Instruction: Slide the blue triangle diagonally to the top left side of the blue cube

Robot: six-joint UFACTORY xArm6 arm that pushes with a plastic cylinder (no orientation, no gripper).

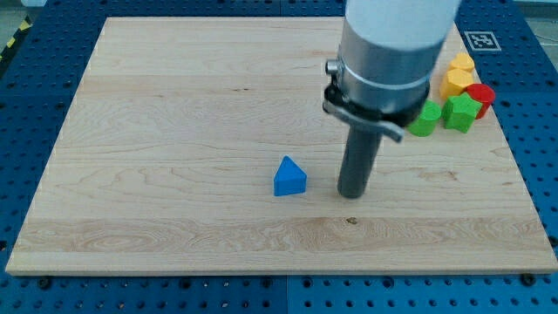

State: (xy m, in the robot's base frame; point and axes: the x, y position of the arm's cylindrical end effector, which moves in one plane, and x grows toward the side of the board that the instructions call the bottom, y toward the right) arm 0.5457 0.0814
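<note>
Here the arm comes down from the view's top, right of centre, as a broad pale grey cylinder with a dark clamp ring under it, and from that ring the straight dark rod drops upright to the wooden board (174, 105). There is no hand or gripper on this arm to be wide, narrow or holding anything; the rod simply ends in my tip (352, 195), which rests on the board surface.

The blue triangle (289, 177) sits just to the view's left of my tip, near it but apart, with a strip of bare wood between the two. It stands a little below the middle of the board, its peak pointing up.

At the view's right edge, near the top, a cluster of blocks lies close together: a yellow block (457, 78) whose shape I cannot make out fully, a red block (480, 94) just to its lower right, a green block (461, 112) below them, and a second green block (425, 119) partly hidden behind the arm's clamp ring. No blue cube shows anywhere; the arm's body may cover part of the board behind it.

No readable writing appears. A black-and-white square marker (481, 40) lies on the blue perforated table (532, 174) beyond the board's top right corner.
</note>
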